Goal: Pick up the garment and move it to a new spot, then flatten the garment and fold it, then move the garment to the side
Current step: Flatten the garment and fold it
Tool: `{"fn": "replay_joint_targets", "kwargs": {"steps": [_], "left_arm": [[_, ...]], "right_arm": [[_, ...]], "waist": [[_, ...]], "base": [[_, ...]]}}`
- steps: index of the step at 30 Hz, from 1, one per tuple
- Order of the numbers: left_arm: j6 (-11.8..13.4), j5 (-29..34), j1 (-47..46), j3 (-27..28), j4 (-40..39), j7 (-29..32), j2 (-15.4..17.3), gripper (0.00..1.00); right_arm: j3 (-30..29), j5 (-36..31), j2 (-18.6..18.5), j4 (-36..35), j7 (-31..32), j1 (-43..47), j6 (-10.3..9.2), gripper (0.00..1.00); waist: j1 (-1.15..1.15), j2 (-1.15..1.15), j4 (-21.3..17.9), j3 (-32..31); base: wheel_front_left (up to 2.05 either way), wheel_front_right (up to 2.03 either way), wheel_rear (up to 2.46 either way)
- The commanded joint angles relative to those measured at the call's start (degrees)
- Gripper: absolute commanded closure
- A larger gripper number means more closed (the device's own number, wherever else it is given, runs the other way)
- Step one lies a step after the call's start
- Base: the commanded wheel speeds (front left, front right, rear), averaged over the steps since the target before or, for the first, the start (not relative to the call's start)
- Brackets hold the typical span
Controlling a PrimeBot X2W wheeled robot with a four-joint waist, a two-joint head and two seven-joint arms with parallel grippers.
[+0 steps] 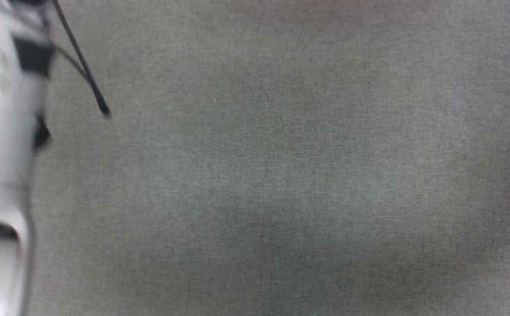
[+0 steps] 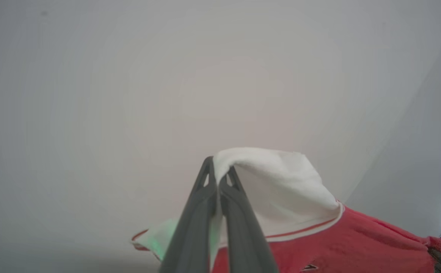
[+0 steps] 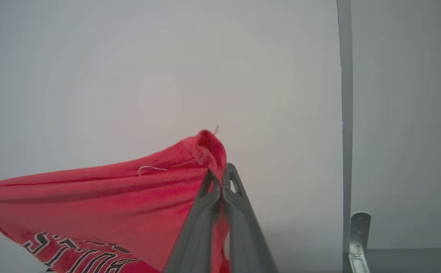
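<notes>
The left gripper (image 2: 219, 172) pinches the white sleeve of the red T-shirt (image 2: 357, 242) at lower centre of its wrist view, fabric trailing lower right. The right gripper (image 3: 220, 174) clamps a red edge, the lettered T-shirt stretching away toward the lower left.

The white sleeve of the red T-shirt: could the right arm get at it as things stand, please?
Probably not. The right end effector is shut on a red corner of the red soft-fabric T-shirt, and the white sleeve is pinched in the shut left end effector.
</notes>
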Motion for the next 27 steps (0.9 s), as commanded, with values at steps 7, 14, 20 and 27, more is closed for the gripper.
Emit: {"fn": "replay_joint_targets", "kwargs": {"steps": [7,14,20,27], "left_arm": [[0.57,1.85,23.61,6.91,-15.62,-0.30,-2.02,1.00],[5.16,4.25,49.50,10.87,-36.32,-0.24,-4.74,1.00],[9.78,5.23,66.12,10.71,-50.62,-0.05,-5.11,1.00],[14.70,5.69,78.19,11.38,-63.41,0.60,-3.98,1.00]], "right_arm": [[1.46,6.96,-5.29,-11.52,0.28,17.78,-0.19,1.00],[-1.16,9.41,-8.79,-24.78,1.79,37.93,-0.16,1.00],[-6.16,7.51,-8.88,-35.22,4.22,52.79,-0.16,1.00],[-14.48,4.75,-6.09,-45.55,8.49,65.66,-0.17,1.00]], "waist": [[0.00,0.00,0.70,-3.63],[0.00,0.00,0.76,-7.52],[0.00,0.00,0.79,-10.02],[0.00,0.00,0.85,-11.08]], "base": [[0.00,0.00,0.00],[0.00,0.00,0.00],[0.00,0.00,0.00],[0.00,0.00,0.00]]}}
